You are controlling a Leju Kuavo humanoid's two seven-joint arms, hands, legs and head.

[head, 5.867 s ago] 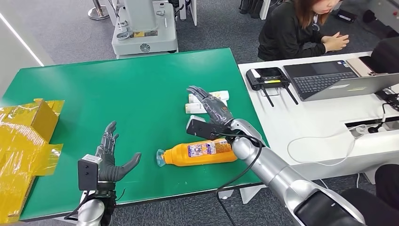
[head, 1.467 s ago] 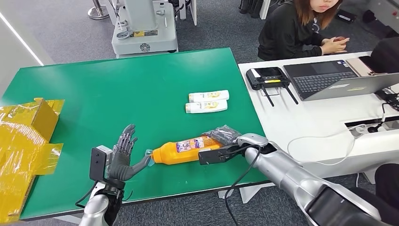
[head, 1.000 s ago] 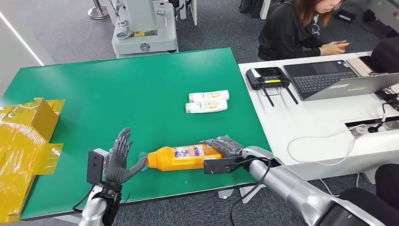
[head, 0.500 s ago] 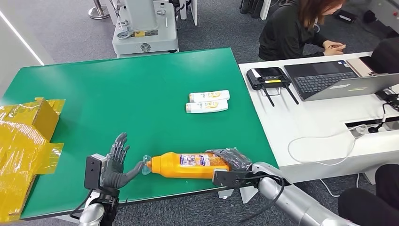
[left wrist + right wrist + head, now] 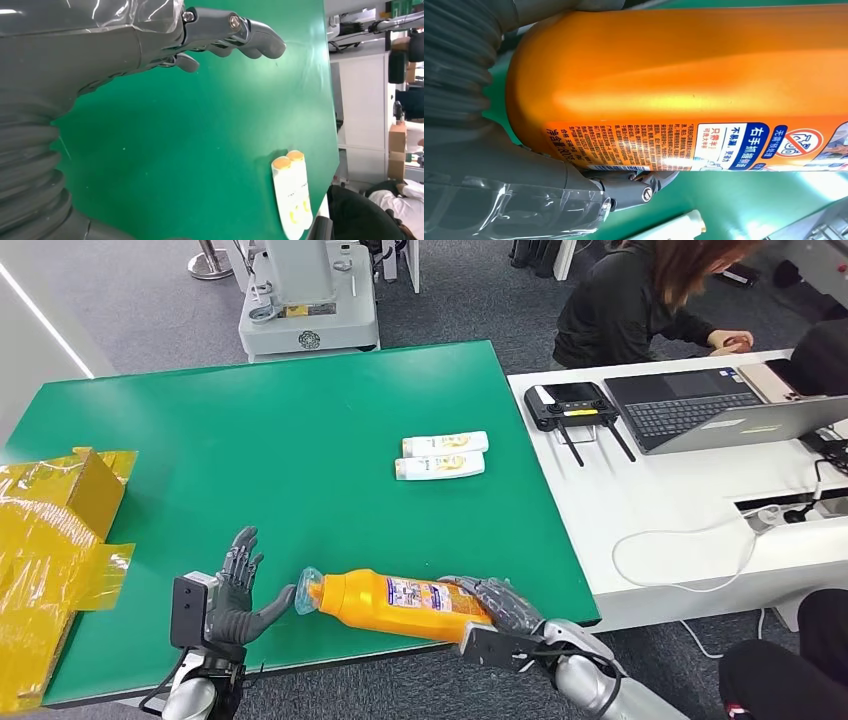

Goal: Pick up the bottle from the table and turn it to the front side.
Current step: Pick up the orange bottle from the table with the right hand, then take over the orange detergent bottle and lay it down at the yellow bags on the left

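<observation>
An orange bottle (image 5: 400, 601) with a pale cap lies on its side near the front edge of the green table (image 5: 300, 440), its white printed label facing up. My right hand (image 5: 497, 602) grips the bottle's base end. In the right wrist view the bottle (image 5: 704, 75) shows large, with the fingers (image 5: 634, 187) wrapped under the label. My left hand (image 5: 238, 590) stands open with fingers spread, its thumb touching or nearly touching the cap. The left wrist view shows its fingers (image 5: 230, 30) above bare green table.
Two small white bottles (image 5: 441, 456) lie side by side mid-table, also in the left wrist view (image 5: 292, 200). Yellow crumpled packaging (image 5: 50, 550) sits at the table's left edge. A white desk (image 5: 680, 490) with a laptop and a seated person stands to the right.
My right hand has dragged the bottle toward the front edge and left, the cap end swinging toward my left hand. The left hand has drawn back slightly.
</observation>
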